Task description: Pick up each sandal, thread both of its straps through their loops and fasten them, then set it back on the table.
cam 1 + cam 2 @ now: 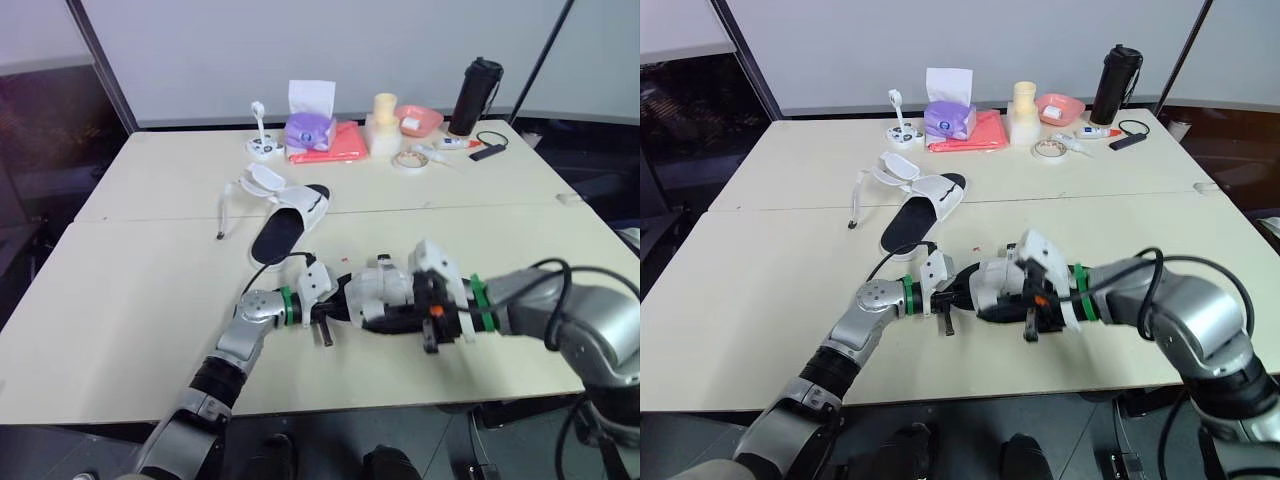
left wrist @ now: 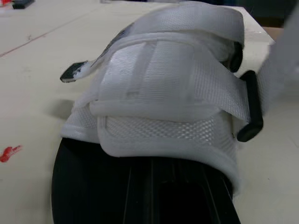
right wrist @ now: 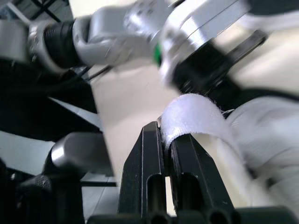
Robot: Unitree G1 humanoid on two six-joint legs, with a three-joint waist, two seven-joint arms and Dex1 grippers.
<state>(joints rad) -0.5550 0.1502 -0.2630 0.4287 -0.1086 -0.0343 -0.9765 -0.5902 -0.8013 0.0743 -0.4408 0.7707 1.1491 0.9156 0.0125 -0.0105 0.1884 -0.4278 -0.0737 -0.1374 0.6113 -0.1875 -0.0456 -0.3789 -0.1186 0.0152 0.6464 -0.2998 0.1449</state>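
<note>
Pale and wide, the bench (image 1: 150, 290) carries its clutter along the far edge: a purple tissue box (image 1: 308, 128), a red cloth (image 1: 342, 146), a pink bowl (image 1: 420, 120) and a black flask (image 1: 474, 97), all well apart from the work. Both arms meet over the near edge with the near sandal (image 1: 385, 295) between them, its black sole low over the bench top. The left gripper (image 1: 325, 322) sits at one end of it, I'd guess to brace the shoe against the pull, though whether it has a real grip I cannot tell. The right gripper (image 1: 432, 328) comes in from the other side, and its fingers (image 3: 152, 154) are pressed together, pinching the free end of a white strap (image 3: 191, 114). In the left wrist view that webbing runs through a black loop (image 2: 252, 112), so I judge it threaded but not yet pressed down. The far sandal (image 1: 288, 212) lies near the middle of the bench with its straps flung open, looking untouched.
</note>
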